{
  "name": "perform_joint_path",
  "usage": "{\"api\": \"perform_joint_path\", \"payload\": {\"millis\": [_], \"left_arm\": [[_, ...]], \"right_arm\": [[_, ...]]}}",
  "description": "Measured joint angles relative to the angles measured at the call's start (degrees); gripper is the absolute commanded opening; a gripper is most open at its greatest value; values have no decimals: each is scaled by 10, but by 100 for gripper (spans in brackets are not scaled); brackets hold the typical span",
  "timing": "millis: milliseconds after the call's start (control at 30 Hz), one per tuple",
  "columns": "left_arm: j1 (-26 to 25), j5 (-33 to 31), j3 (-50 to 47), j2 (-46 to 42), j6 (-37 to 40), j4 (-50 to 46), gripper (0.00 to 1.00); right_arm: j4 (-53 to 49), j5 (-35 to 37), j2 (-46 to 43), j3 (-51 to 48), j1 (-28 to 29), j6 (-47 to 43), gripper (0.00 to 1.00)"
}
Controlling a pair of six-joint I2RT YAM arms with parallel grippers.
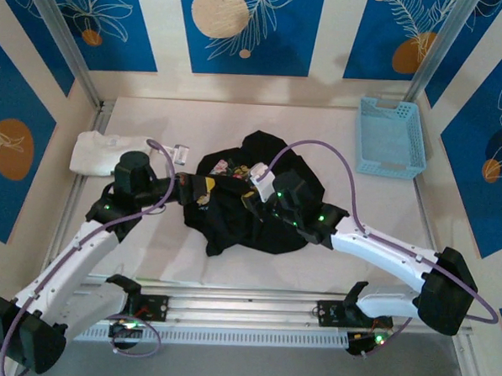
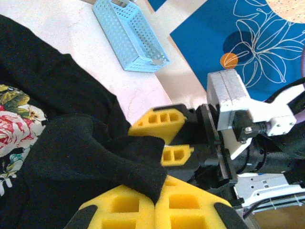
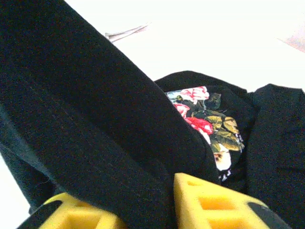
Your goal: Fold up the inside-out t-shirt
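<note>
The shirt [image 1: 232, 225] is lying crumpled in a heap at the middle of the table [image 1: 321, 128], and it is being gripped by both arms. A flowered print [image 2: 12, 119] is being shown on its upper folds, among the black cloth. The left gripper [image 2: 156, 200] is being held at the heap's left edge. Its fingers [image 2: 116, 210] are being pressed together, and a corner of black cloth is being pinched in the seam between them. The right gripper [image 3: 145, 205] is being held just to the right of the left one, near the middle of the heap, the two close together. Its fingers [image 3: 209, 202] are being parted a little by a thick fold of the shirt, which is being pinched between them and is draping over one of them. The white shirt [image 1: 101, 152] is lying at the table's left side, beside the left arm and apart from the black heap. The basket [image 1: 389, 167] is standing at the far right corner, well apart from the shirt.
</note>
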Motion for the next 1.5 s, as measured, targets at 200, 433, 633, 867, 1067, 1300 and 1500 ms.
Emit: {"api": "perform_joint_path", "payload": {"millis": [200,433,633,867,1067,1300,1500], "left_arm": [[-14,-52,-2,5,24,-19,1],[-67,-68,-30,24,35,10,9],[-119,-87,-74,33,43,65,23],[-152,-92,-81,36,80,103,36],[-153,-129,-112,3,112,112,38],[-153,-186,-159,-12,142,138,35],[-154,-197,-160,21,156,150,41]], "right_arm": [[-14,-35,-13,8,-40,55,0],[7,-110,-34,7,-94,152,0],[13,-155,-31,7,-122,198,0],[2,-181,-23,7,-148,212,0],[-5,-218,-33,7,-181,211,0],[-4,-257,-47,7,-207,213,0],[-3,-273,-47,0,-210,217,0]]}}
